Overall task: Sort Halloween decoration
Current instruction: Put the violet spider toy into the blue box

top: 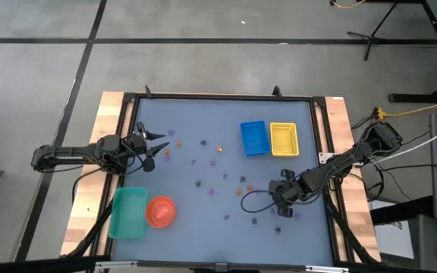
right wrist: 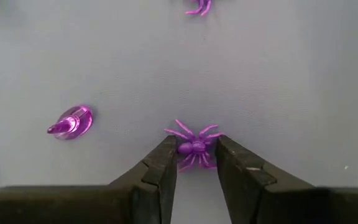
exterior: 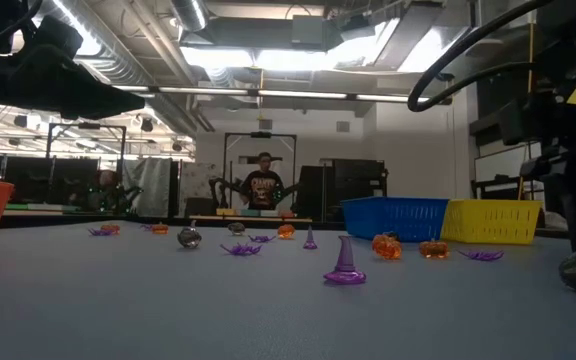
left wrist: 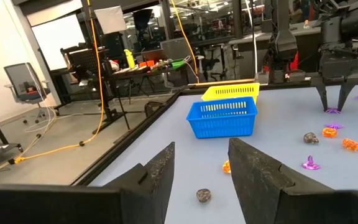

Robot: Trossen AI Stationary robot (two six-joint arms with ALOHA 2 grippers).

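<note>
Tiny orange, purple and dark Halloween pieces (top: pixel 211 163) lie scattered across the grey table. My right gripper (right wrist: pixel 196 152) hangs over the table's near right part (top: pixel 279 201), fingers pointing down, shut on a purple spider (right wrist: pixel 194 147). A purple witch hat (right wrist: pixel 71 122) stands upright close by, and part of another purple piece (right wrist: pixel 197 7) shows farther off. My left gripper (top: pixel 156 142) hovers open over the left side, holding nothing. A dark piece (left wrist: pixel 204 195) and an orange one (left wrist: pixel 226 167) lie beyond its fingers. My right gripper pinches the purple spider between its two fingertips (right wrist: pixel 166 155), which meet its legs (right wrist: pixel 178 132) on both sides of the body. The fingers come from above, pointing down. The spider lies flat on the table.
A blue tray (top: pixel 254 138) and a yellow tray (top: pixel 284 139) stand side by side at the far right. A green tray (top: pixel 127 212) and a round orange bowl (top: pixel 160 211) sit at the near left. A black cable loop (top: pixel 253 201) hangs by my right arm. A person (exterior: pixel 264 185) stands beyond the table.
</note>
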